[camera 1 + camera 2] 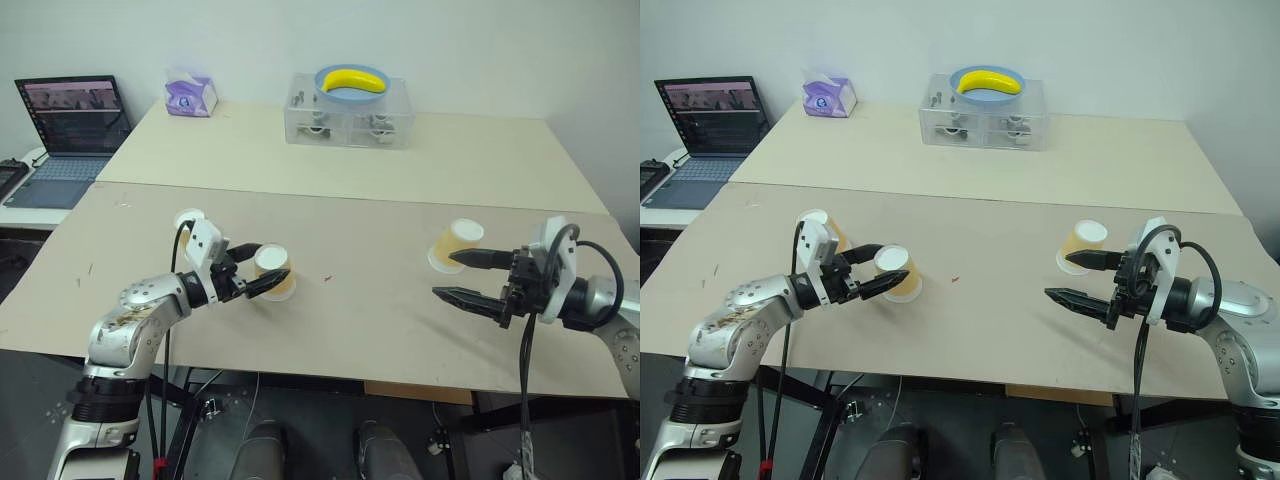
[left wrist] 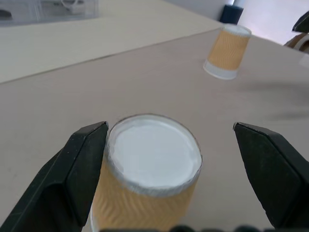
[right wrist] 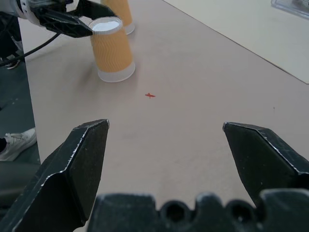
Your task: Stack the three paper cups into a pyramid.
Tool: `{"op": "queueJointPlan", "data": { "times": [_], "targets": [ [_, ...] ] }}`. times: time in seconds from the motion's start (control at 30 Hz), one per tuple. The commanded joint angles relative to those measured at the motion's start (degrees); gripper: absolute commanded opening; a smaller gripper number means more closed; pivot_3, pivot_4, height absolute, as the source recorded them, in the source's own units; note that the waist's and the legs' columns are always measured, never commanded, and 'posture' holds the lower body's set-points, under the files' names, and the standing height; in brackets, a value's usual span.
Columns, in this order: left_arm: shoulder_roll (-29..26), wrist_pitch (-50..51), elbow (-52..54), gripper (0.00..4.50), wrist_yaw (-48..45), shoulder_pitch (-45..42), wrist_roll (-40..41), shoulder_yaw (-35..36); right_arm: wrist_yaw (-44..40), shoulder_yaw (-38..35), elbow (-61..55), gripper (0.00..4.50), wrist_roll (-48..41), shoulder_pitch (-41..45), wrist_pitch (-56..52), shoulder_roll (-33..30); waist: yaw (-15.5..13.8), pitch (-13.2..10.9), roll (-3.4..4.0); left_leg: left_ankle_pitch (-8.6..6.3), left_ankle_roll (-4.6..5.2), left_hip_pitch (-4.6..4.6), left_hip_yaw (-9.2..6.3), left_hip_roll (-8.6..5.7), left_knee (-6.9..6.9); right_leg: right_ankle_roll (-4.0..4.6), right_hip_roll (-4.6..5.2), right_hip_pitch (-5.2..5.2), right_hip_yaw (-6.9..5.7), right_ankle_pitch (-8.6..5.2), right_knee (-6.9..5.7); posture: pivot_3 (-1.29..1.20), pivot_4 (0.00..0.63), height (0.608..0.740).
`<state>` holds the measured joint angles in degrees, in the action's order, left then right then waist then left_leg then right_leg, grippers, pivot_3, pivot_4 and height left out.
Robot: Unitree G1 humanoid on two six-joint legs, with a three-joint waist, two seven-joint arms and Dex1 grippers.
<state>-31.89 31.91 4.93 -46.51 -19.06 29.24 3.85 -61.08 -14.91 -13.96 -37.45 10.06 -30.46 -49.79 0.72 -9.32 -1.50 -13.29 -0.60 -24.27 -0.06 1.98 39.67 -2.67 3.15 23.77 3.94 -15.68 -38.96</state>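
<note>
We go L to R across the table (image 1: 330, 330). Far-L cup (image 1: 816, 222) sits inverted near the table's L side, partly behind the L arm. Just beside it, towards the centre, the mid cup (image 1: 274, 271) stands inverted, white base up, with the L pincer (image 1: 257, 270) spread wide around its top; in the L wrist view one finger (image 2: 82, 159) looks touching or nearly touching the cup wall, the other well apart. Nothing grasped yet. R cup (image 1: 455, 245) stands inverted well apart on the R side, and the R pincer (image 1: 467, 277) hangs released just beside it, both fingers clear of it, holding nothing. No pyramid yet: all 3 cups are separate on the table.

Risks as we judge them:
- Mid cup sits off-centre in the L pincer, so closing may shove it sideways or tip it before both fingers bite.
- Paper wall is thin and tapered; too hard a squeeze could crush it, too high a grip could let it squirt out downward.
- Far-L cup is near the L arm; a sweep of the wrist could knock it.
- R pincer's upper finger is clear of the R cup; only a large drift could topple it.
- Base pair needs cups just beside each other; a gap and the top cup falls through.
</note>
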Motion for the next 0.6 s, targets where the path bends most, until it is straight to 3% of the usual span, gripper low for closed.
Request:
{"op": "queueJointPlan", "data": {
  "times": [0.03,0.47,0.6],
  "targets": [
    [0.55,-1.14,0.5,4.45,0.42,-1.11,0.26,1.15,-0.07,-2.27,-1.32,4.5,-1.43,0.38,0.72,0.17,-0.02,0.0,0.0,0.0,0.0,-0.05,0.0,0.0,0.0,0.0,0.01,0.06,0.0,0.0,0.0,0.0,0.15,0.694],
    [0.98,-1.67,-0.34,4.45,1.16,-3.06,0.02,1.33,0.29,-1.77,-0.9,4.5,-1.35,1.78,0.59,0.47,-0.01,0.0,0.0,-0.01,0.01,-0.15,0.0,0.0,0.0,0.0,0.01,0.19,0.0,0.0,-0.02,0.0,0.15,0.694],
    [1.07,-2.16,-0.89,3.36,1.08,-2.95,-0.12,1.46,0.25,-1.98,-0.77,4.5,-1.3,2.09,0.51,0.46,-0.01,0.0,0.0,-0.01,0.01,-0.15,0.0,0.0,0.0,0.0,0.01,0.18,0.0,0.0,-0.02,0.0,0.15,0.694]
  ]
}}
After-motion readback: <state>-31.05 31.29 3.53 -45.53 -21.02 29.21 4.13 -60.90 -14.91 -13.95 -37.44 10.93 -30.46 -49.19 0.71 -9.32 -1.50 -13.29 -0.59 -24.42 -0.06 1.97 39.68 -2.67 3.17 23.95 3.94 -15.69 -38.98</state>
